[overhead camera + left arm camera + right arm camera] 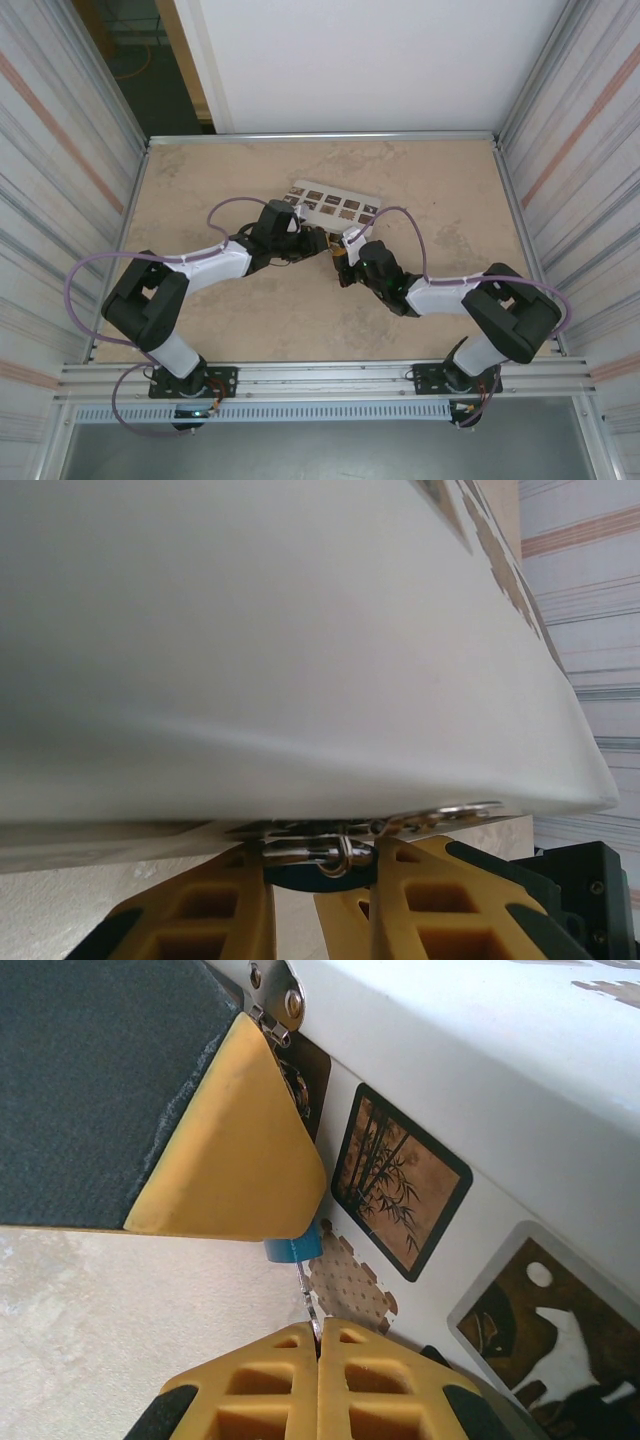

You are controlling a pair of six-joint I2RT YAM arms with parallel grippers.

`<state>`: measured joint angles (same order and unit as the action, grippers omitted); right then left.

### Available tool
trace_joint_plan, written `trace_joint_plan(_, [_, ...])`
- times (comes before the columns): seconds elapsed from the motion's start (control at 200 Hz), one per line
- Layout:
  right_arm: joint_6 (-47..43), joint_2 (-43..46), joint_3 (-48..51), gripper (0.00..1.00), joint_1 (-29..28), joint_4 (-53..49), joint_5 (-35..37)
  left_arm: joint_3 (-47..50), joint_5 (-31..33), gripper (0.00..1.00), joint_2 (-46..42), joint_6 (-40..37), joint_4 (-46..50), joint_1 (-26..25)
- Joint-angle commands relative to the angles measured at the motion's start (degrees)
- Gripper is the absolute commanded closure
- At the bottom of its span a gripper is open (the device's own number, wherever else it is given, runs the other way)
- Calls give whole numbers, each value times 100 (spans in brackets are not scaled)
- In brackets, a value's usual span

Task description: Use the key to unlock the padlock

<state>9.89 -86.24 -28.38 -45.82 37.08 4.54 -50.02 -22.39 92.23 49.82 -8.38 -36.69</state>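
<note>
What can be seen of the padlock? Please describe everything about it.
The padlock is tiny, with a blue body. Only its lower end shows below one of the left gripper's fingers, which clamp the body from both sides. In the left wrist view its thin silvery shackle appears to loop at the edge of the white box. A thin metal key, pinched in the right gripper, reaches that lower end. Whether it is unlocked cannot be told.

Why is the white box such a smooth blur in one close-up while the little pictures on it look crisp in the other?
Left wrist: the white box sits close to the lens, so its side is a soft blur, while the metal ring below it is sharper. Right wrist: the bamboo tile and blue padlock are crisp. Top external: even light, faint shadows on the table.
</note>
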Motion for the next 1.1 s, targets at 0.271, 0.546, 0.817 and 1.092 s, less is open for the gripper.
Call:
trace_joint_plan(0.271, [265, -262, -340, 100, 99, 1437, -449, -14, -699, 88, -50, 72, 29, -231])
trace_joint_plan(0.546, [241, -254, -578, 100, 143, 1431, -548, -23, -708, 88, -49, 71, 31, -225])
trace_joint_plan(0.817, [275, -304, -407, 100, 209, 875, -550, -2, -667, 83, -29, 17, -4, -189])
trace_joint_plan(1.092, [473, -498, 15, 100, 300, 813, -558, 179, -526, 63, -42, -55, -110, -76])
